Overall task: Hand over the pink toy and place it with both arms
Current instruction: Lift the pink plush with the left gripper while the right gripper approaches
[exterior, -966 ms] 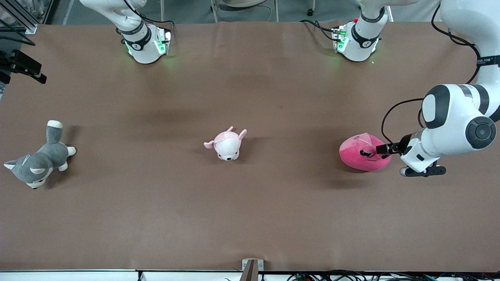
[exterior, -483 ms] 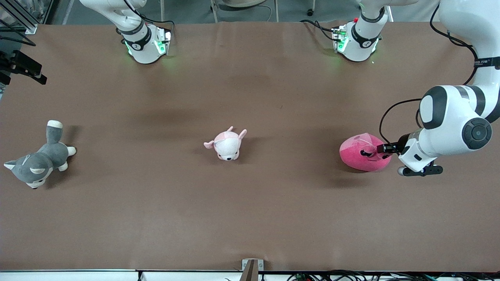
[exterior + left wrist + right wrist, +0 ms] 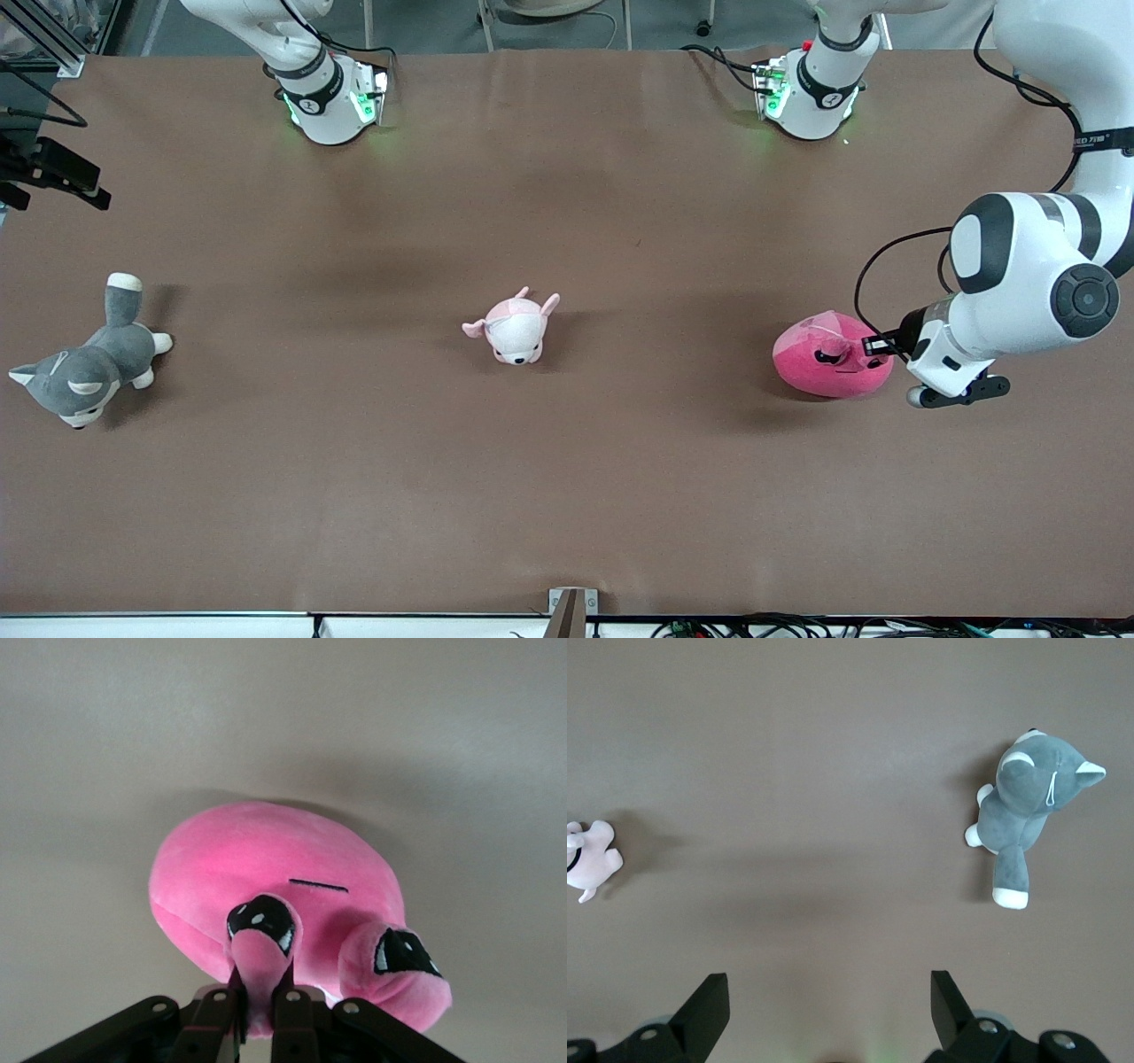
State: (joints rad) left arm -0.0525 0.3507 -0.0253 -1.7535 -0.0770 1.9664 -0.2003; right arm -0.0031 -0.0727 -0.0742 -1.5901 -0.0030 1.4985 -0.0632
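The pink toy sits on the table toward the left arm's end, and everything hangs on how it lies against the left tool. That tool is right against the toy, on the edge facing the left arm's end of the table, and the left wrist view shows its fingers pressed together on a small flap of plush beside one dark eye, so it is pinching the pink toy by an ear-like tab, not around the body. From that view the plush body bulges away from the tool and the pinch sits at its very rim. The toy looks to be resting on the table or barely off it; I cannot tell which.

Out from the pink toy toward the right arm's end, the small pale puppy plush lies about mid-table, well apart. Farther that way the grey husky plush lies near the right arm's end.

The right tool waits high over that end of the table, spread wide and holding nothing, with the grey husky plush below it. So I judge the toy must travel toward mid-table, over the puppy's area, before the right arm can take it. A thin tab grip could let it swing.
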